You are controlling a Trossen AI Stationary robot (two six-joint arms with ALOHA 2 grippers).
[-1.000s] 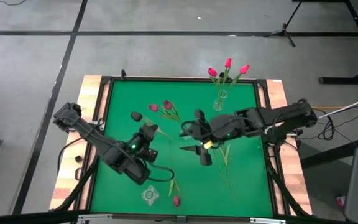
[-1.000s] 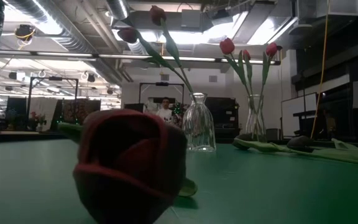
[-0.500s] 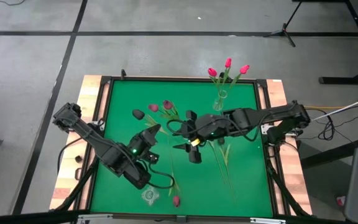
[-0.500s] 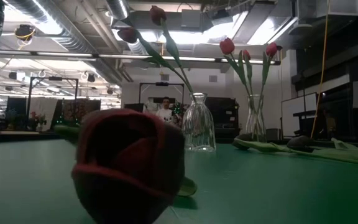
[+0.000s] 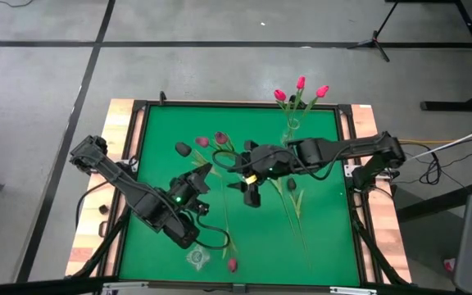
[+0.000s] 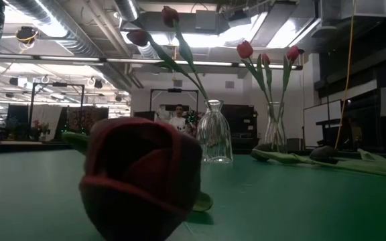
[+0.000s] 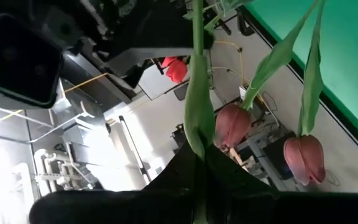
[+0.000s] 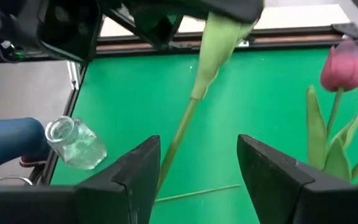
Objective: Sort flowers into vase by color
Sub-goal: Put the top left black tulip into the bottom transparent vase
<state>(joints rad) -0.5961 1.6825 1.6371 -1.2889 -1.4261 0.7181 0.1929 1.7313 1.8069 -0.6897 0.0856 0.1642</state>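
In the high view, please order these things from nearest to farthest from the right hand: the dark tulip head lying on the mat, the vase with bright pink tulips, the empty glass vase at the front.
From the right hand:
1. Dark tulip head, lying on the mat on the right arm's side.
2. Vase with bright pink tulips, at the far edge on the right arm's side.
3. Empty glass vase, standing at the near edge.
The first two are fairly close.

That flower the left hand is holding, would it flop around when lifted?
Probably somewhat: the flower has a long thin stem, pinched in the shut left hand. Its broad leaf looks soft, so it likely bends. It seems light; the open right hand waits around its stem.
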